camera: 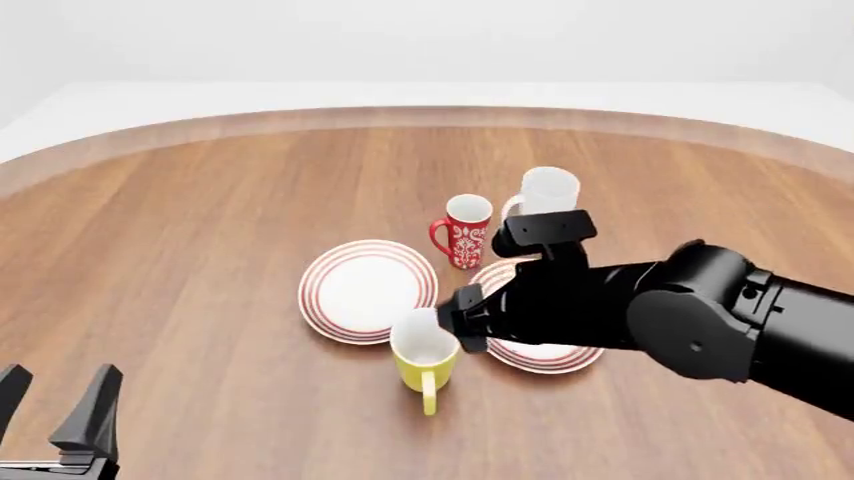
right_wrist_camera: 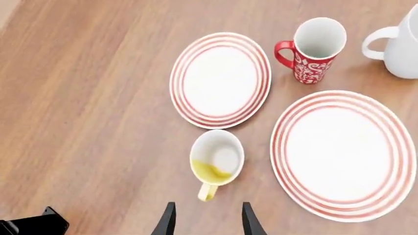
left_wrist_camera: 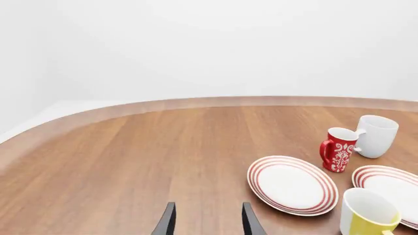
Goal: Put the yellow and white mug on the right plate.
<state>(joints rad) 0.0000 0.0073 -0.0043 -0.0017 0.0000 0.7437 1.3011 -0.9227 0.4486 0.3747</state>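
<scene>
The yellow and white mug (camera: pixel 424 356) stands upright on the table between the two plates, just in front of them, its handle toward the arms' side. It also shows in the right wrist view (right_wrist_camera: pixel 217 159) and the left wrist view (left_wrist_camera: pixel 369 215). The right plate (camera: pixel 550 357) is partly hidden by my right arm; it shows whole and bare in the right wrist view (right_wrist_camera: pixel 343 154). My right gripper (camera: pixel 454 318) (right_wrist_camera: pixel 207 220) is open and empty, hovering above the mug, near its handle side. My left gripper (camera: pixel 60 415) (left_wrist_camera: pixel 207 220) is open and empty at the near left.
The left plate (camera: pixel 367 290) lies bare beside the yellow mug. A red mug with white pattern (camera: pixel 467 230) and a larger white mug (camera: pixel 545 192) stand behind the plates. The wooden table's curved far edge (camera: pixel 427 115) runs across the back.
</scene>
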